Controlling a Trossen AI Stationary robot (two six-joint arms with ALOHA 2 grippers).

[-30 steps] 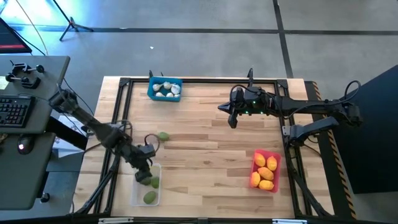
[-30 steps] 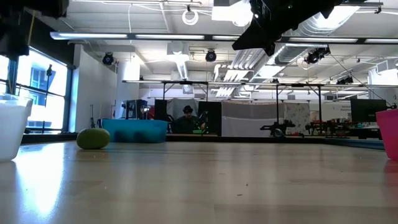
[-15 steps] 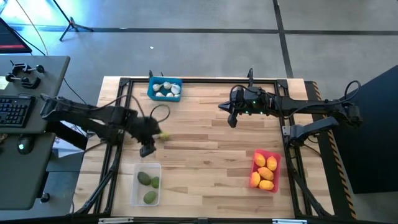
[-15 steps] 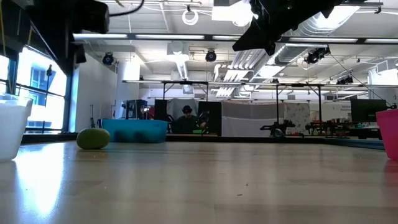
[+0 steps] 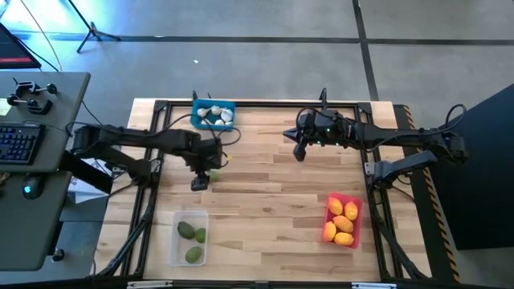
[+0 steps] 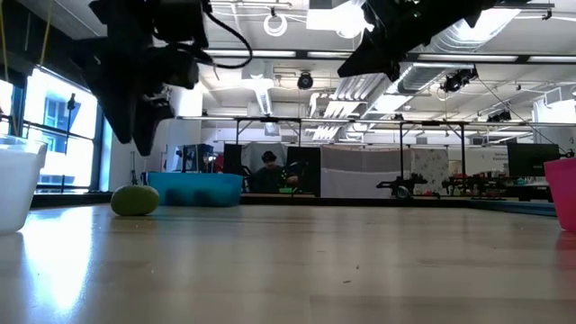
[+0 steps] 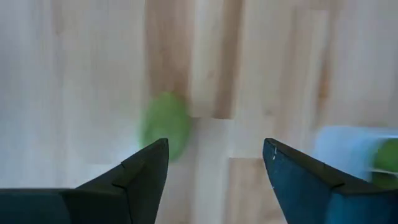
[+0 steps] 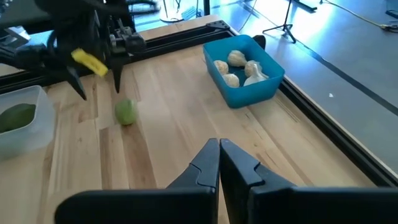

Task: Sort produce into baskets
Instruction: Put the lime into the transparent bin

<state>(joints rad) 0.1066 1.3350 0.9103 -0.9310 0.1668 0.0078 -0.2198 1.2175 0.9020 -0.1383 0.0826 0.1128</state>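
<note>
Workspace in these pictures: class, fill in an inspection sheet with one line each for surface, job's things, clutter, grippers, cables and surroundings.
Surface: wooden table inside a black frame.
Job's things: blue basket holds whitish bulbs; red basket holds yellow fruits; clear basket holds three green fruits; one loose green fruit lies on the wood.
Clutter: nothing seen.
Grippers: left gripper open, above the loose green fruit; right gripper shut, empty, raised over the table's far middle.
Cables: black cable looping at the left arm.
Surroundings: keyboard on a side desk; a person far behind in the low view.
</note>
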